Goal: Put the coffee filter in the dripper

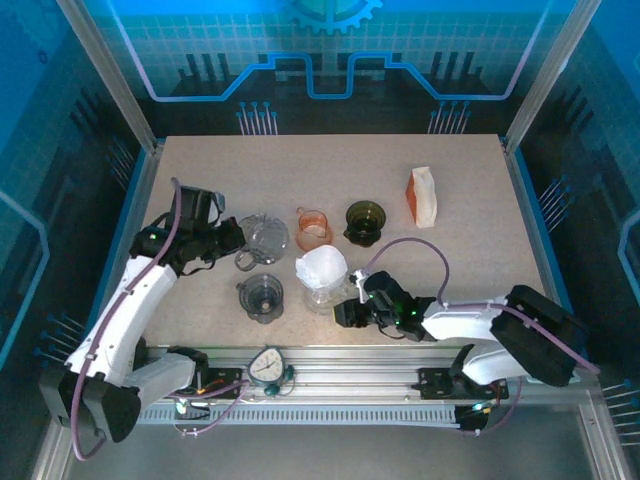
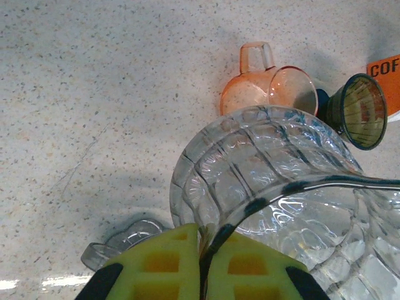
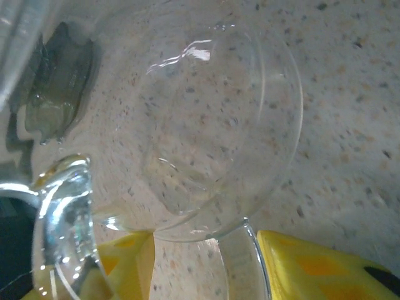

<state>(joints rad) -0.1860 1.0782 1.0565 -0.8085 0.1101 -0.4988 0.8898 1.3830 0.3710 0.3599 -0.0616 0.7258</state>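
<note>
Left end effector [image 1: 237, 240] is clenched tight, yellow pads [image 2: 169, 265] pinched on the rim of a ribbed glass dripper [image 2: 281, 187]. Just beyond it on the counter [image 2: 94, 94] sit an orange cup [image 2: 262, 87] and, beside that, a dark green dripper [image 2: 359, 112]. Over to the right end effector [image 1: 346, 313]: released, its pads [image 3: 306, 269] standing apart either side of a clear glass handle [image 3: 244, 262]. That handle belongs to the clear dripper [image 1: 325, 292] directly ahead of it. The white coffee filter [image 1: 322, 265] sits in that dripper's mouth.
</note>
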